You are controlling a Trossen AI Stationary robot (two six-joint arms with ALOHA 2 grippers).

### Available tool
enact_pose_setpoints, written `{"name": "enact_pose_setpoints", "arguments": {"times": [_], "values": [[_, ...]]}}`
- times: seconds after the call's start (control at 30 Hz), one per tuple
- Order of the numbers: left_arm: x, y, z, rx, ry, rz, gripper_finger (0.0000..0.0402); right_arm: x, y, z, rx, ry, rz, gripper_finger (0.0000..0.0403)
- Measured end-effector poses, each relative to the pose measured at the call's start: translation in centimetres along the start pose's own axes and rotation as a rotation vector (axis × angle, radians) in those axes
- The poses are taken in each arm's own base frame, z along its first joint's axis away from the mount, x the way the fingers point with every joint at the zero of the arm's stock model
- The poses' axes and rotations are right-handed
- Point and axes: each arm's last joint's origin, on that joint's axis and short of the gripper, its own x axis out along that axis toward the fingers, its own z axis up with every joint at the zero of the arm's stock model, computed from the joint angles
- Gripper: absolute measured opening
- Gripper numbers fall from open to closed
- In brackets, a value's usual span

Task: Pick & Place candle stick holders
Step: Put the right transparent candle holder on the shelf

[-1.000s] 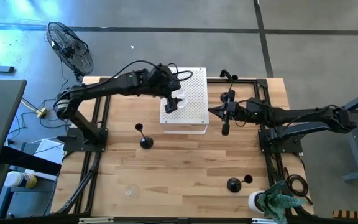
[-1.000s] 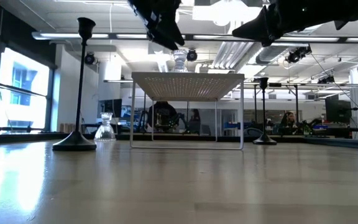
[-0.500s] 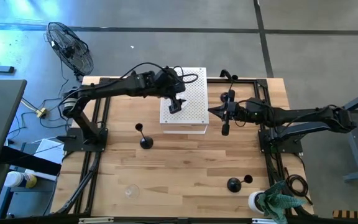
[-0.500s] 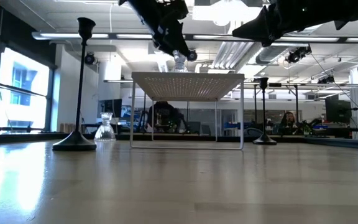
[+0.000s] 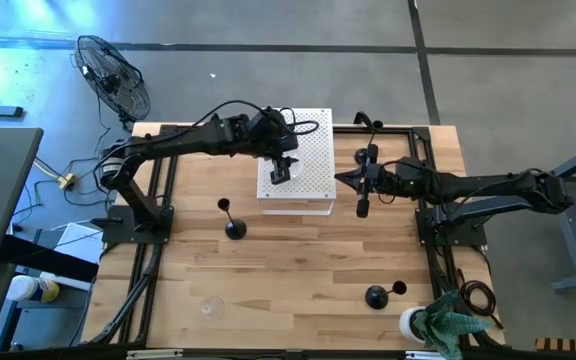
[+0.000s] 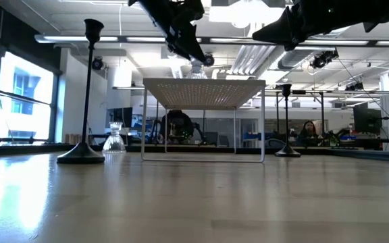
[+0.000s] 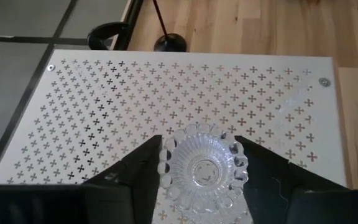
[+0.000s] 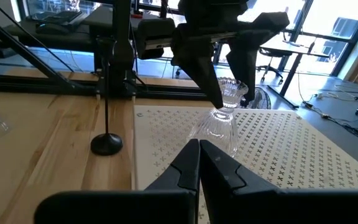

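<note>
My left gripper (image 5: 281, 172) is over the white perforated board (image 5: 311, 150), shut on a clear glass candle stick holder (image 7: 201, 168). The holder stands upright with its base on or just above the board (image 8: 217, 132). My right gripper (image 5: 339, 180) hovers shut and empty by the board's right edge, pointing at the holder. On the table stand three black holders and two more glass ones (image 5: 209, 307). My left gripper pinches the glass holder's scalloped top cup (image 7: 166, 168) between its two fingers, one on each side. The fingers (image 8: 207, 78) come from above, slanting down. The holder stays upright, its flared base at the board's surface; whether it bears on the board I cannot tell.
The board stands on thin legs (image 6: 143, 121) at the table's far middle. A fan (image 5: 113, 75) stands off the far left corner. A green cloth and a white cup (image 5: 438, 325) sit at the near right corner. Bare wood lies in the near middle.
My left gripper has come down and a little toward the table's near edge to the glass holder, which already stood on the board, and has closed its open fingers on the cup.
</note>
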Motion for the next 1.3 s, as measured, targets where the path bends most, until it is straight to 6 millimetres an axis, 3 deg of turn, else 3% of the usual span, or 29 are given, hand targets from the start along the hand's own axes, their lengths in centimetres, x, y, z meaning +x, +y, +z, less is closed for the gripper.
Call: {"name": "enact_pose_setpoints", "arguments": {"times": [0.37, 0.53, 0.8, 1.0, 1.13, 1.3], "values": [[0.0, 0.9, -0.2, -0.001, 0.015, 0.059, 0.0186, 0.0, 0.0, 0.0, 0.003, 0.000, 0.000, 0.0002], [0.0, 3.4, -0.8, -0.042, 0.021, 0.102, 0.0183, 0.0, 0.0, 0.0, 0.003, 0.000, 0.000, 0.0001], [-0.6, 9.3, -2.2, -0.149, -0.030, 0.153, 0.0182, 0.0, 0.0, 0.0, 0.007, 0.000, 0.000, 0.0001], [-0.4, 12.3, -3.2, -0.189, -0.057, 0.200, 0.0182, 0.0, -0.1, 0.0, 0.003, 0.001, -0.014, 0.0001], [0.8, 12.9, -3.6, -0.186, -0.052, 0.201, 0.0182, 0.0, -0.1, 0.0, 0.003, 0.003, -0.024, 0.0001], [0.8, 13.1, -3.8, -0.174, -0.031, 0.235, 0.0182, 0.0, -0.1, 0.0, 0.003, 0.003, -0.026, 0.0002]]}}
